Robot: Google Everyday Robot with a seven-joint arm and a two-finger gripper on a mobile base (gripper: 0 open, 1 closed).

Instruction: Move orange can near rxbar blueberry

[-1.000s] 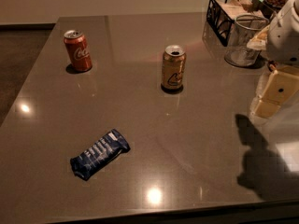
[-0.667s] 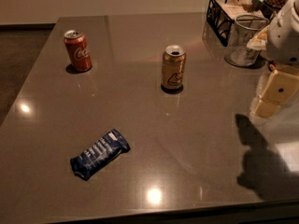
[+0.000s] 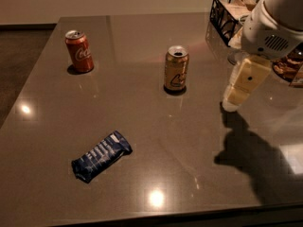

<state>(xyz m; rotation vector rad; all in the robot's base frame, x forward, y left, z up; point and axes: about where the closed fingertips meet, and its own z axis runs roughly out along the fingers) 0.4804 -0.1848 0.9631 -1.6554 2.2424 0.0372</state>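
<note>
grey-brown tabletop [image 3: 151,126], glossy and dotted with a few small bright reflections, filled most of the view. the orange can [image 3: 176,69] stood upright near the middle of the table, a little toward the far side, its silver top and opening visible and its dark blue curved logo facing the camera. the rxbar blueberry [image 3: 101,156] lay flat on the near left part of the table, a dark blue wrapper with white lettering. it was turned diagonally, so that one crimped end pointed to the near left and the other to the far right. it was well apart from the orange can, with bare table between them. a red cola can [image 3: 79,51] with white script stood upright at the far left, well apart from both. the gripper [image 3: 233,100], cream-coloured and hanging from the white arm housing [image 3: 277,27] at the right edge of the view, was angled downward and to the left. it hung over the table to the right of the orange can and clear of it. whether it was open or closed could not be told from this angle; it had hold of neither can nor of the bar. its dark shadow [image 3: 251,155] fell on the table nearer the camera. a black wire basket [image 3: 221,14] with some items in it sat at the far right corner, partly hidden behind the arm.
</note>
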